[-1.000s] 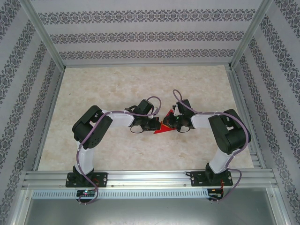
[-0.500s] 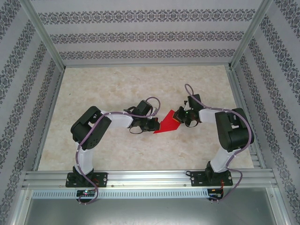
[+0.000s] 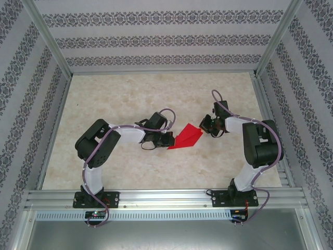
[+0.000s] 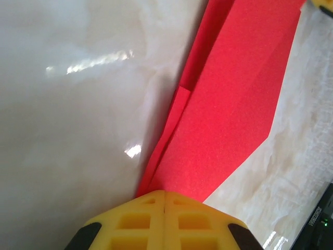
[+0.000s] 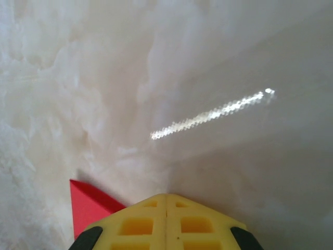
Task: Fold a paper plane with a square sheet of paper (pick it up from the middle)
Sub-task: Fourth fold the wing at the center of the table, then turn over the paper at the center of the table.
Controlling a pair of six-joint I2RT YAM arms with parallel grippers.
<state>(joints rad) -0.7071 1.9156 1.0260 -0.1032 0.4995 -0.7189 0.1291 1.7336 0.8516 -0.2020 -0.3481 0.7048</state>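
Your left gripper (image 4: 165,194) pressed together over plane (image 4: 234,104) narrow end, pinch unclear; plane stretches ahead. Your right gripper (image 5: 166,197) pressed together, red corner lower left.

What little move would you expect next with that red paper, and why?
Probably the right hand should lift clear of the paper plane: its closed fingers sit at the plane's wide end, a red corner beside them, while the left hand pinches the narrow end.
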